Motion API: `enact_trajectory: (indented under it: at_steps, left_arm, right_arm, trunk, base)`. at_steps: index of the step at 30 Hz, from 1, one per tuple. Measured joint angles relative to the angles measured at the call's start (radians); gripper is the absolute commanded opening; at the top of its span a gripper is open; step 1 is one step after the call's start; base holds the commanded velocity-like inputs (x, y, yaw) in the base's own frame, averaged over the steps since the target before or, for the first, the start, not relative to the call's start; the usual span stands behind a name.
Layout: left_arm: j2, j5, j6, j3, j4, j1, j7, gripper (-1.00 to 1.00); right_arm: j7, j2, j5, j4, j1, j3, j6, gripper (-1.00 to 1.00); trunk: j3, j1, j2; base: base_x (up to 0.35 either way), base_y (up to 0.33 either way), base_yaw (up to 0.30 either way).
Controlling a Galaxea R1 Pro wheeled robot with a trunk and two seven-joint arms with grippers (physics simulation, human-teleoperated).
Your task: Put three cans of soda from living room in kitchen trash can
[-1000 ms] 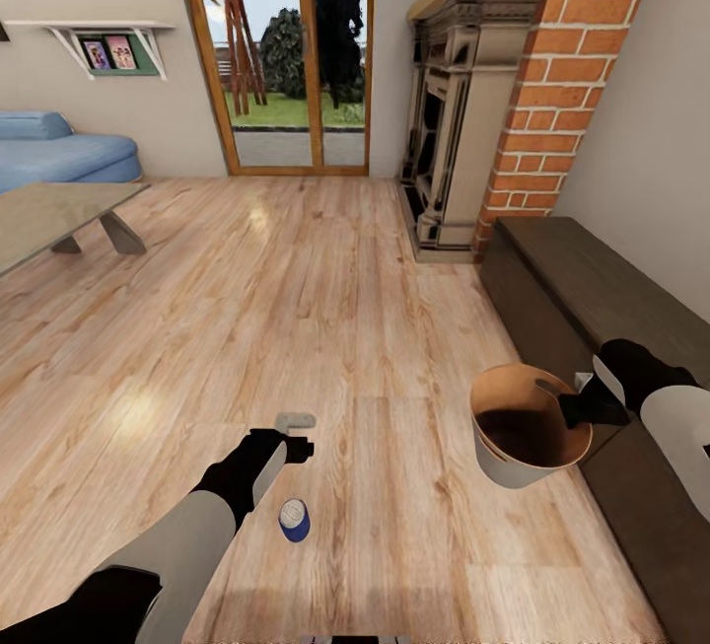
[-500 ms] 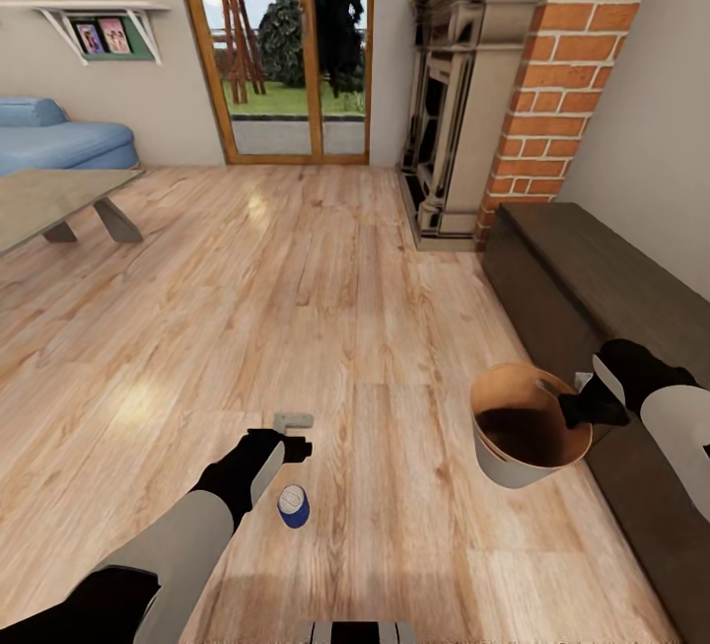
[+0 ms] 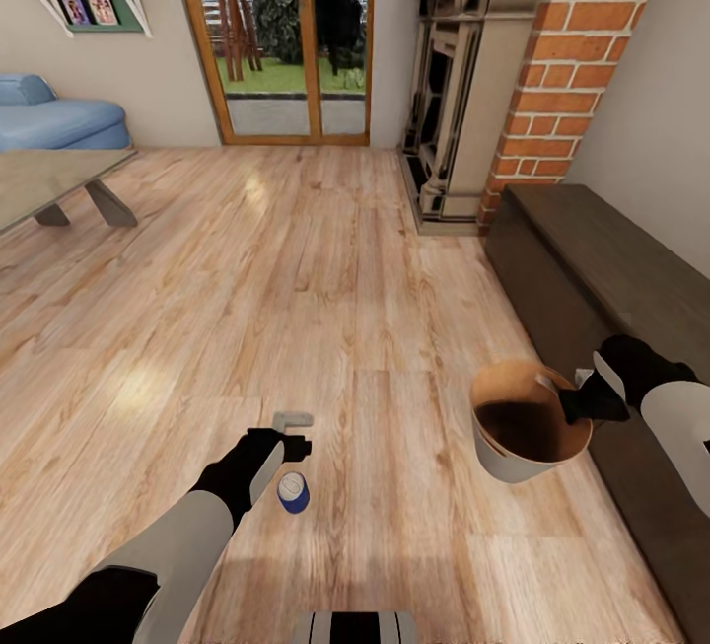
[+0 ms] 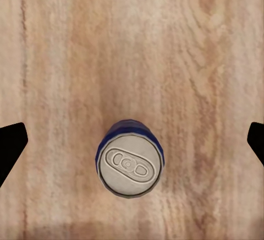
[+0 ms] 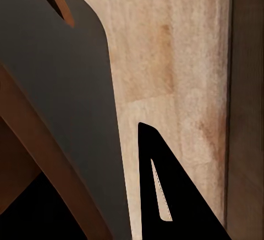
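Can btwn spread fingertips (floor).

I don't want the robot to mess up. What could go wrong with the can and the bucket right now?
The soda can stands upright on the wood floor, below the open left gripper. It sits roughly centred between the fingertips, but a knock might tip it over and let it roll away.

The right gripper holds the trash can by its rim, above the floor and tilted. The grip is on one edge, so the bucket might swing or slip.
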Motion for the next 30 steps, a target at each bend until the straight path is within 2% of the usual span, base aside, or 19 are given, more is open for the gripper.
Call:
enact_trajectory:
  at_steps: [6, 11, 17, 23, 30]
  left_arm:
    - [0.000, 0.000, 0.000, 0.000, -0.001, 0.000, 0.000, 1.00]
    - [0.000, 0.000, 0.000, -0.001, 0.000, 0.000, 0.000, 1.00]
    - [0.000, 0.000, 0.000, -0.002, 0.000, 0.000, 0.000, 1.00]
    - [-0.001, -0.001, 0.000, -0.002, 0.003, 0.000, 0.000, 1.00]
    - [-0.001, -0.001, 0.000, -0.002, 0.003, 0.000, 0.000, 1.00]
  right_arm:
    - [0.001, 0.000, -0.005, 0.024, -0.030, 0.002, 0.001, -1.00]
    - [0.000, 0.000, 0.026, 0.067, -0.078, 0.029, -0.001, -1.00]
    - [0.002, 0.002, 0.017, 0.083, -0.112, 0.033, 0.001, -1.00]
    - [0.001, 0.005, 0.023, 0.089, -0.143, 0.041, 0.000, -1.00]
    - [0.000, 0.007, 0.023, 0.097, -0.149, 0.041, 0.000, -1.00]
  trunk:
    - [-0.006, 0.000, 0.000]
    - [-0.007, 0.000, 0.000]
    - [-0.009, 0.000, 0.000]
    - [-0.038, 0.003, -0.001]
    - [-0.075, 0.006, -0.003]
  base:
    - [0.000, 0.000, 0.000]
    - [0.000, 0.000, 0.000]
    - [0.000, 0.000, 0.000]
    - [0.000, 0.000, 0.000]
    - [0.000, 0.000, 0.000]
